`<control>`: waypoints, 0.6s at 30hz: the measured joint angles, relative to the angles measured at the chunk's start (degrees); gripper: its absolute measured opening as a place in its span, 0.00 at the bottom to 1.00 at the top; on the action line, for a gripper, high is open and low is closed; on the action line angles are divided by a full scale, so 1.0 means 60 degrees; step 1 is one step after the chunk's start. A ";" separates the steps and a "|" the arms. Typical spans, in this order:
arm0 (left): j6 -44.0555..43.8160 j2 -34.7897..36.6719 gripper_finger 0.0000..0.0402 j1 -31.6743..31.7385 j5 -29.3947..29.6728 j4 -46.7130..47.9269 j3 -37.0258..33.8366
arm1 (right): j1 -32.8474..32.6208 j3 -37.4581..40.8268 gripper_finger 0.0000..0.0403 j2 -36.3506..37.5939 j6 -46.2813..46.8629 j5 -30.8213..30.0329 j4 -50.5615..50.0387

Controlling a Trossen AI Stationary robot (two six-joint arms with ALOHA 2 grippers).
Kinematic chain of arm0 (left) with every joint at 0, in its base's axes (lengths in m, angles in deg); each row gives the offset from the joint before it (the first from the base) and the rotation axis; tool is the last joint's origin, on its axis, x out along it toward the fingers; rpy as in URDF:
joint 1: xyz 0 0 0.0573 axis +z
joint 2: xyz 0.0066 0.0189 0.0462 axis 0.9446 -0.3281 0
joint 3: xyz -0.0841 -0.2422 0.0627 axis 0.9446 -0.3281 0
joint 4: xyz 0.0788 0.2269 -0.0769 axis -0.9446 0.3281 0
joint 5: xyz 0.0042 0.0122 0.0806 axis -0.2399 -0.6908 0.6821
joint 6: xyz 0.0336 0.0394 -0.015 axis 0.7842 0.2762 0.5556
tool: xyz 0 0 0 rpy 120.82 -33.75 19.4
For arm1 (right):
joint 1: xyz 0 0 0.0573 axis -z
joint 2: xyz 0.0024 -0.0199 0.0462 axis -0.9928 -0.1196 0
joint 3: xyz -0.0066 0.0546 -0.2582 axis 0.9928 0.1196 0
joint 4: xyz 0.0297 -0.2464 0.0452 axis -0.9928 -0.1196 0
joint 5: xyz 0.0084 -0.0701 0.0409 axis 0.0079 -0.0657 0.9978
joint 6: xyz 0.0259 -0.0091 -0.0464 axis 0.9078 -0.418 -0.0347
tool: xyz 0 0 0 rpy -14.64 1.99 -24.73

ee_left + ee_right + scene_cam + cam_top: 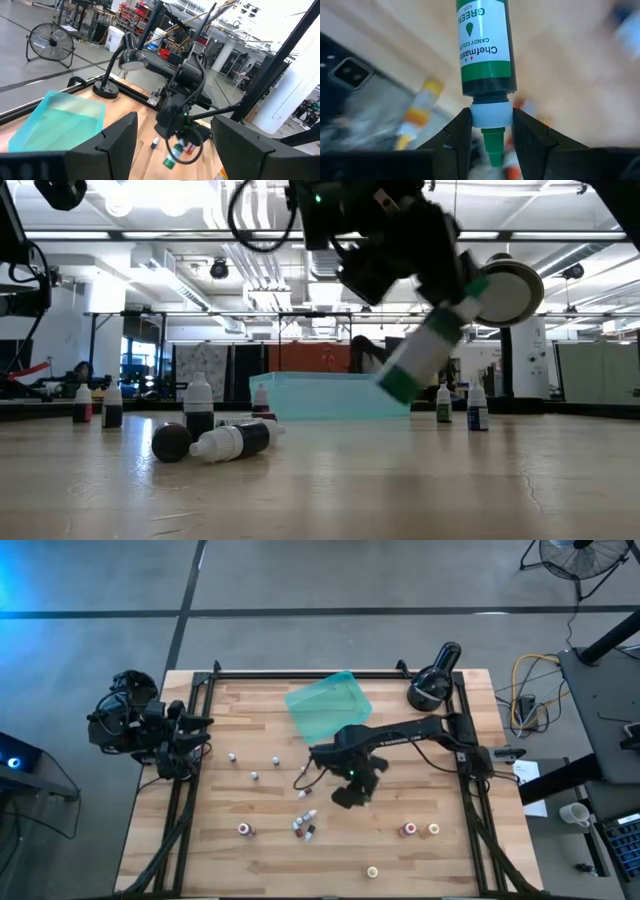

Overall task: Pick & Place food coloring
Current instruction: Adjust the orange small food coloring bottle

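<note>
Right gripper (491, 131) pinches green bottle (483, 47) at its white collar only; carry slowly, level, toward teal tray (328, 705); left gripper (172, 145) parked, jaws wide, empty

On the white label of the green bottle (484, 47), "GREEN", "CANDY COLOR" and "Chefmaster" are printed. Apart from a small number, no other text can be read.

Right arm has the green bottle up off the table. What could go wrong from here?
1. The right gripper pinches the green bottle only at its narrow white cap, and the bottle hangs tilted, so it could slip or swing loose.
2. Other bottles lie on the table close below; a drop could scatter them.
3. The teal tray sits nearby but has a raised rim that a low carry might clip.
</note>
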 joint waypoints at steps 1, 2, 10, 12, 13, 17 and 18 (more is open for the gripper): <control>0.0004 0.0000 0.56 -0.0003 -0.0034 0.0001 -0.0015 | -0.0045 0.0131 0.27 -0.0001 0.0438 0.0396 -0.0025; 0.0011 0.0000 0.56 -0.0002 -0.0075 0.0001 -0.0037 | -0.0101 0.0237 0.27 -0.0011 0.0802 0.0713 -0.0111; -0.0159 -0.0004 0.56 -0.0004 -0.0807 -0.0002 -0.0286 | -0.0656 0.0780 0.27 -0.0011 0.2762 0.2338 -0.0210; -0.0322 -0.0004 0.56 -0.0004 -0.0811 0.0000 -0.0369 | -0.0691 0.0859 0.27 -0.0014 0.3126 0.2509 -0.0198; -0.0398 -0.0004 0.56 0.0000 -0.0806 -0.0002 -0.0416 | -0.0691 0.0890 0.27 -0.0040 0.3274 0.2532 -0.0172; -0.0447 -0.0007 0.56 -0.0001 -0.0809 0.0004 -0.0568 | -0.0592 0.1118 0.27 -0.0198 0.3798 0.2548 -0.0025; -0.0461 -0.0009 0.56 -0.0004 -0.0814 0.0001 -0.0592 | -0.0564 0.1180 0.27 -0.0280 0.3829 0.2553 -0.0010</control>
